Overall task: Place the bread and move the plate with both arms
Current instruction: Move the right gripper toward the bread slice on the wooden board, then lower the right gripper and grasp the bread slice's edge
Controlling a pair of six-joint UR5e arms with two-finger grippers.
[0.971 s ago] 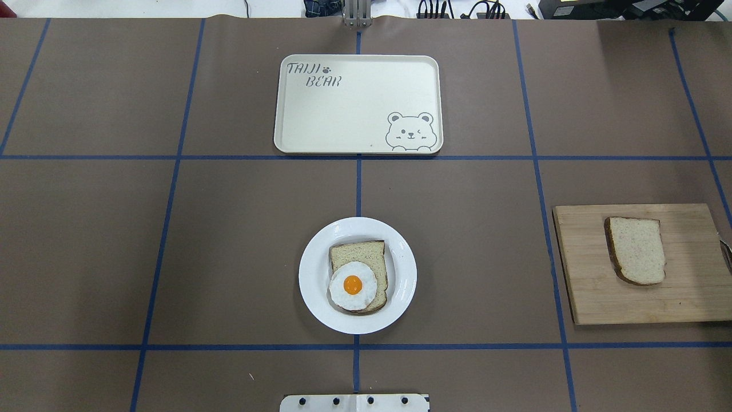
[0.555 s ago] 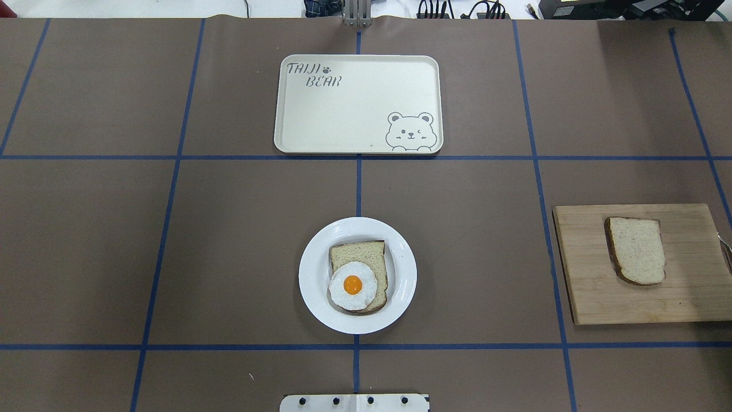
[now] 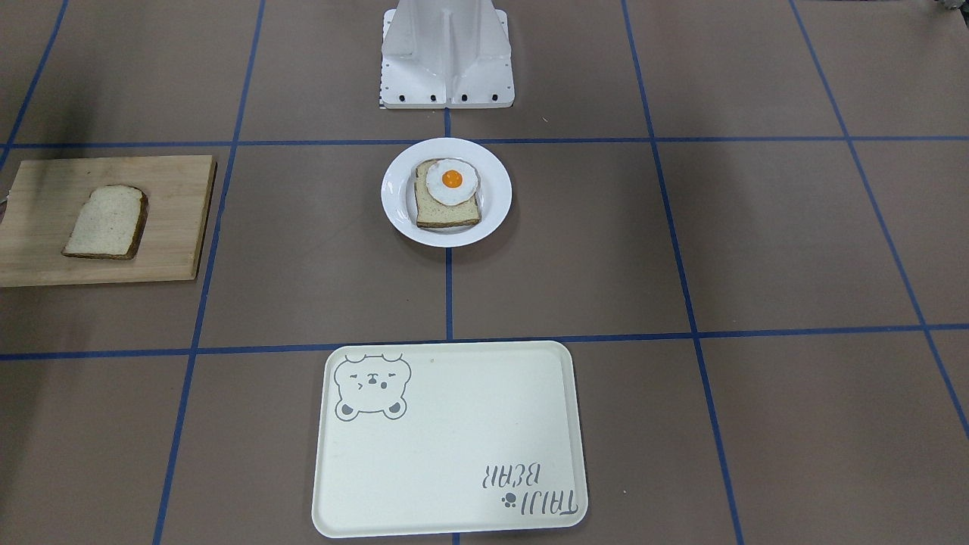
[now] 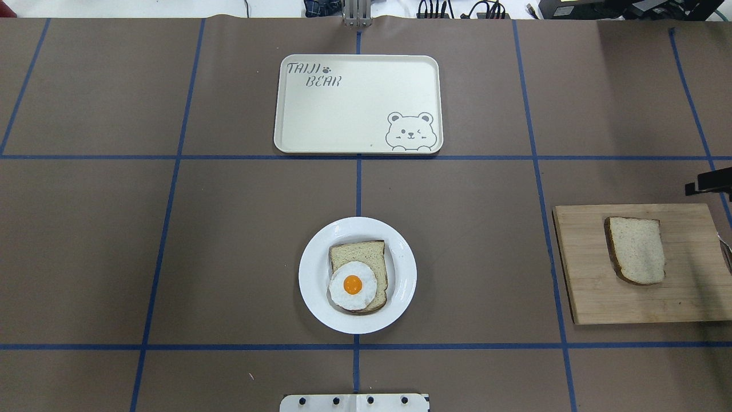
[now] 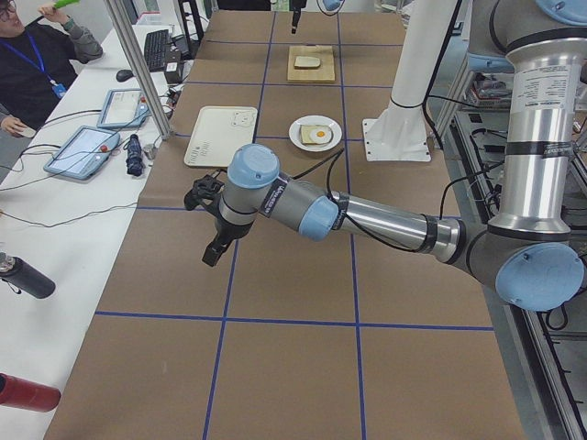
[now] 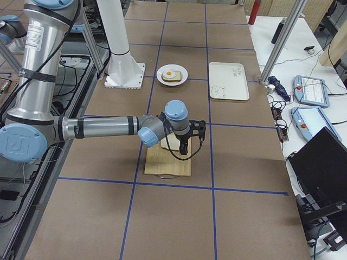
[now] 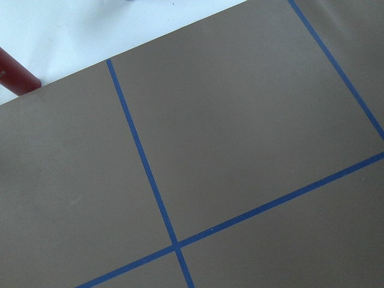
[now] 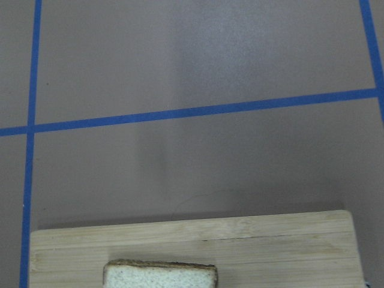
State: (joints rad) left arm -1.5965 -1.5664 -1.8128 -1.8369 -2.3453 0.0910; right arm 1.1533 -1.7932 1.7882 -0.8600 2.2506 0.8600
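Note:
The bread (image 4: 636,250) lies flat on a wooden board at the right; it also shows in the front view (image 3: 106,222) and the right wrist view (image 8: 161,275). The white plate (image 4: 311,280) sits at the table's middle and holds a slice topped with a fried egg (image 4: 353,285). A black part of my right gripper (image 4: 709,184) shows at the right edge, beyond the board's far edge; in the right side view the gripper (image 6: 183,150) hangs above the board. My left gripper (image 5: 212,253) hovers over bare table far to the left. Both grippers are open.
The wooden board (image 4: 583,286) lies at the right edge. A cream tray with a bear drawing (image 4: 320,114) lies beyond the plate. The robot's white base (image 3: 447,53) stands on the near side of the plate. Operators' gear and tablets lie off the far side.
A black part of my right gripper has come into the overhead view at the right edge, above the board's far corner. Bread, plate and tray have not moved.

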